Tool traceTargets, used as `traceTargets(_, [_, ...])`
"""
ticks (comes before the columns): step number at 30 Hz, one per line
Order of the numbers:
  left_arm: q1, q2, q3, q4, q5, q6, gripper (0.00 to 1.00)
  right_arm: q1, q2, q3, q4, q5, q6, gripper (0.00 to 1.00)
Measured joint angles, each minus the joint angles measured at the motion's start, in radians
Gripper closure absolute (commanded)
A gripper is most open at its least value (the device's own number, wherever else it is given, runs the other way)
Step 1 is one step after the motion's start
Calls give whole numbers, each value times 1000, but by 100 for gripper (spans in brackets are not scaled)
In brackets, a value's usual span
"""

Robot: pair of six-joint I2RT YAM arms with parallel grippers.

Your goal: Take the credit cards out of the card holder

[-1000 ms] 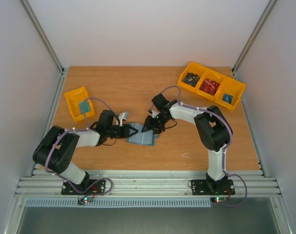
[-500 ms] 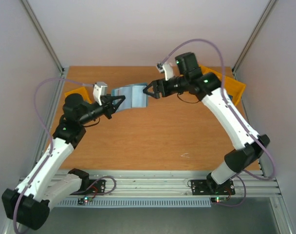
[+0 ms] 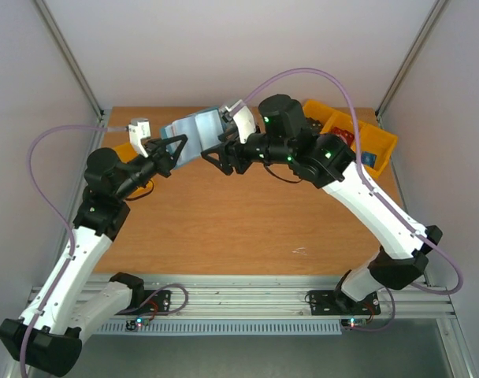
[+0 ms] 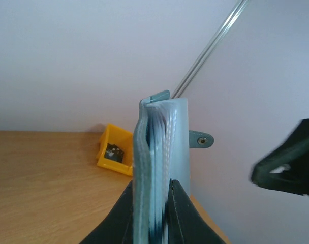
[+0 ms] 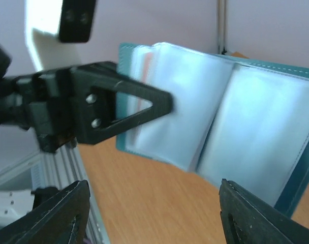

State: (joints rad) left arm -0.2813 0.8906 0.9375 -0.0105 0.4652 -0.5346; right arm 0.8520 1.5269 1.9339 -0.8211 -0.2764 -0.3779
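My left gripper (image 3: 179, 146) holds the teal-blue card holder (image 3: 196, 130) up in the air over the back of the table, shut on its left half. In the left wrist view the holder (image 4: 162, 142) stands edge-on between the left gripper's (image 4: 150, 189) fingers. It hangs open toward the right wrist camera, showing clear sleeves (image 5: 220, 127). A faint reddish strip (image 5: 148, 62) shows inside a sleeve; I cannot make out the credit cards as such. My right gripper (image 3: 220, 154) stands open just in front of the holder, its fingertips (image 5: 63, 213) wide apart and touching nothing.
A row of yellow bins (image 3: 377, 146) with small red and blue items sits at the back right. Another yellow bin (image 3: 116, 151) lies at the back left, mostly hidden behind my left arm. White walls close in the sides and the back.
Both arms have risen from the table's middle to the back, carrying the holder up. The right gripper has opened, come off the holder's edge and moved left in front of it.
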Motion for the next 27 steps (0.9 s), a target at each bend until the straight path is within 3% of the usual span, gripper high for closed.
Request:
traceTargets(12, [2,-10,-54,117,70,-107,100,-1,158,13,35,43,103,24])
traceTargets(18, [13,-37,-76,125,55,-115,100,-5,262,168,-15,-23,107,46])
traceTargets(27, [18,-36,-89,120,50,-113,100,-30,288,196,-47,-113,65,79])
